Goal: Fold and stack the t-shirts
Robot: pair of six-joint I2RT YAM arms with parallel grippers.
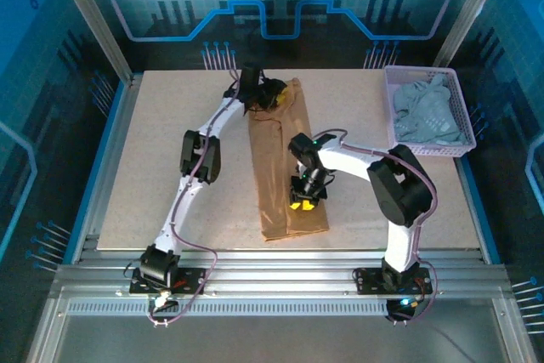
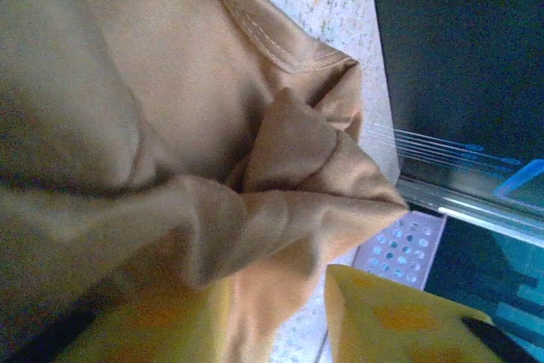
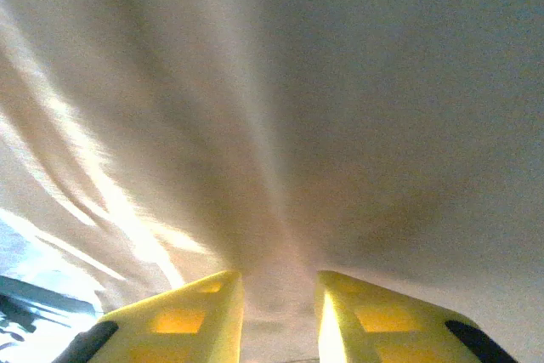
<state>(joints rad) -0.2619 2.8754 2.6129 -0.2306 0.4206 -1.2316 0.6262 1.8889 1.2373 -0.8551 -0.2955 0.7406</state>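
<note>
Both jaws are at the tan-orange cloth t-shirt (image 1: 279, 150), a long folded strip on the speckled beige surface (image 1: 170, 125).
The left gripper's (image 2: 272, 295) jaws are parted at a bunched fold at the strip's far end. The right gripper's (image 3: 276, 295) jaws, partly open, are over cloth toward its near end. The pale grey-blue t-shirt (image 1: 423, 112) lies crumpled inside the lavender mesh basket (image 1: 390, 108) — far right corner.

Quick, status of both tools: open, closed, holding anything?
Left tool: partly open, holding nothing, at bunched cloth at the far end of the tan t-shirt.
Right tool: partly open, holding nothing, over the same tan t-shirt, toward its near end.
</note>
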